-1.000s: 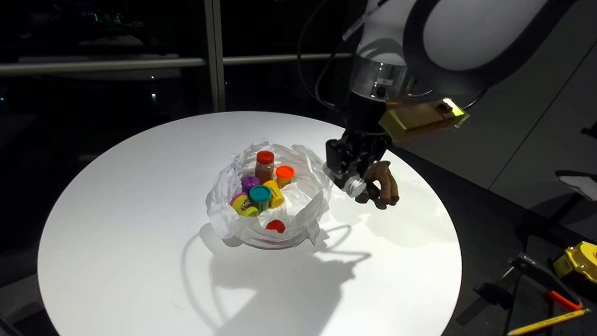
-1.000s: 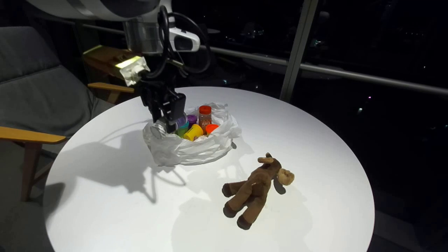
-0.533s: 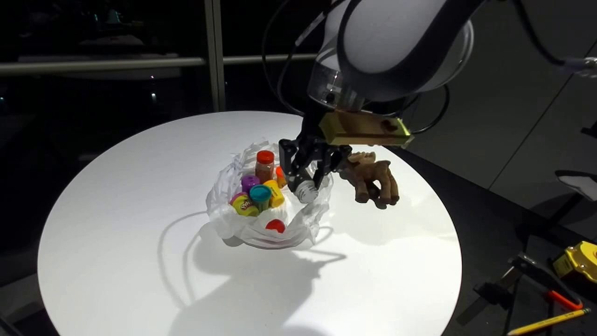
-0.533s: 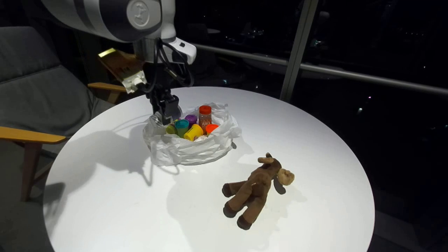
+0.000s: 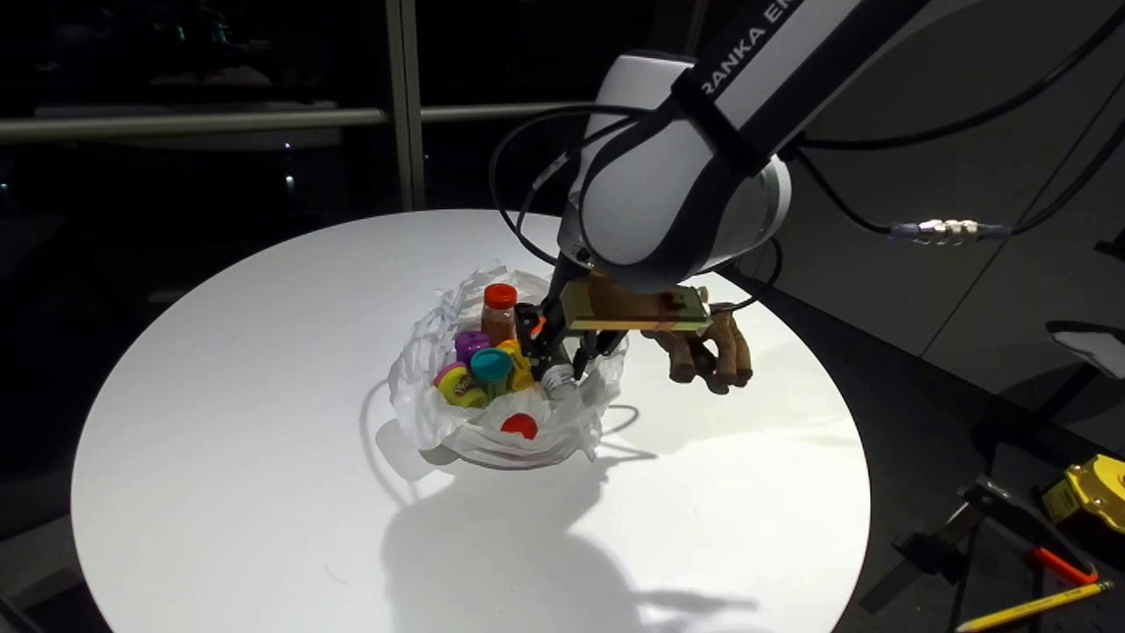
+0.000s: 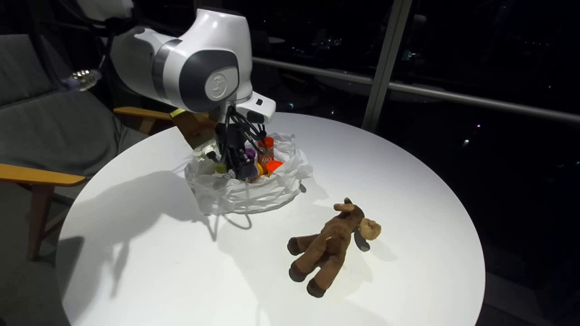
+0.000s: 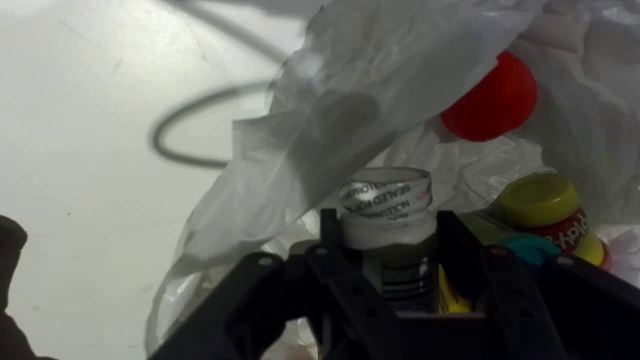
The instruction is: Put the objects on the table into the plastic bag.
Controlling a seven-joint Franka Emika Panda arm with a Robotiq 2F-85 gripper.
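The white plastic bag (image 5: 420, 409) lies open on the round table; it also shows in an exterior view (image 6: 244, 199) and the wrist view (image 7: 250, 200). My gripper (image 5: 558, 373) is down inside the bag's mouth, shut on a bottle with a white cap and printed seal (image 7: 387, 197). The bottle (image 5: 559, 384) is hidden behind the gripper (image 6: 240, 172) in an exterior view. In the bag are a red-lidded jar (image 5: 499, 309), a teal-lidded tub (image 5: 490, 365), a Play-Doh tub (image 5: 459, 384) and a red object (image 7: 492, 102). A brown plush toy (image 6: 333, 240) lies on the table outside the bag.
The table's (image 6: 408, 271) round edge surrounds everything. A grey chair with a wooden armrest (image 6: 41, 174) stands beside it. A tape measure (image 5: 1094, 492) and a pencil (image 5: 1037, 607) lie on a dark surface off the table.
The gripper has carried the bottle across over the bag and then lowered it into the bag's mouth. The plush toy has not moved.
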